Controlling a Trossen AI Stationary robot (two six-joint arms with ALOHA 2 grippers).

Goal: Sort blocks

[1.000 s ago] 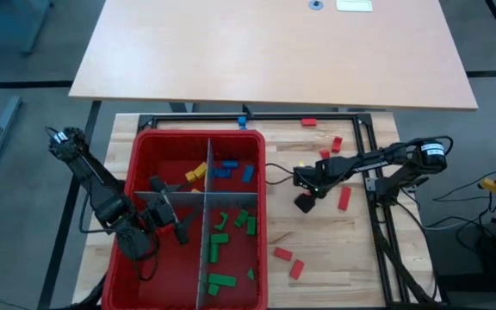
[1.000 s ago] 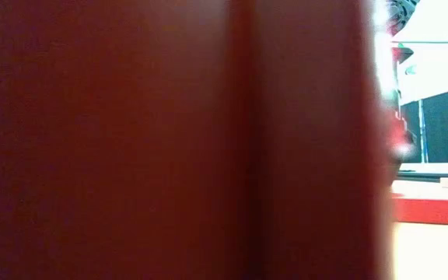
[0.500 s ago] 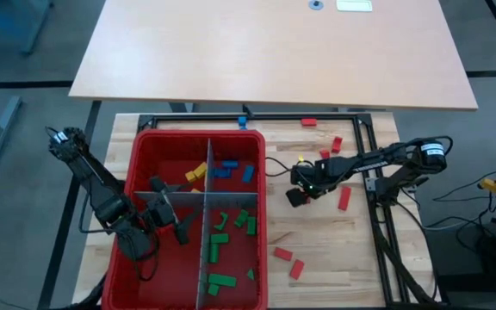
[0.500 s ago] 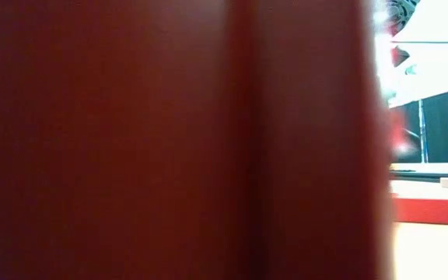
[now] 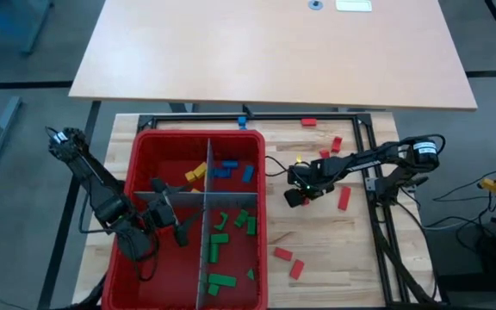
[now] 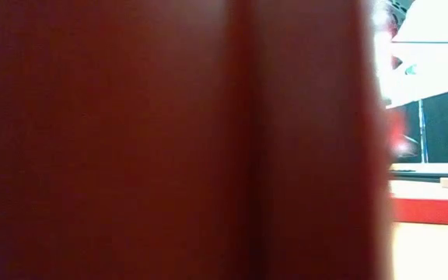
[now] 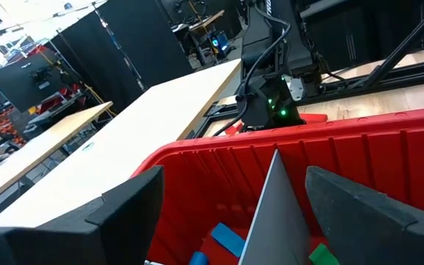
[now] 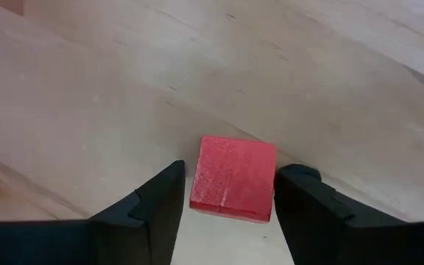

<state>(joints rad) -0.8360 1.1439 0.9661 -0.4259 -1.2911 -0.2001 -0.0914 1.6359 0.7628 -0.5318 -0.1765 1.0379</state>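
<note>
The wooden desk [image 5: 334, 250] carries the big red bin [image 5: 145, 146], split by grey dividers [image 5: 203, 258] into compartments that already hold yellow, blue and green blocks [image 5: 220, 238]; several red blocks [image 5: 344, 198] lie loose on the desk to the bin's right. The left gripper [image 5: 172, 226] waits inside the bin, its jaws spread wide over a divider. The right gripper [image 5: 294, 197] has drawn in toward the bin's right wall over the last second, moving only slightly and still over the desk among the loose reds. Its wrist view shows a red block [image 8: 233, 178] between its fingers [image 8: 155, 202], still resting on the desk. By my reading the pick is still underway, with delivery into a compartment to follow.
</note>
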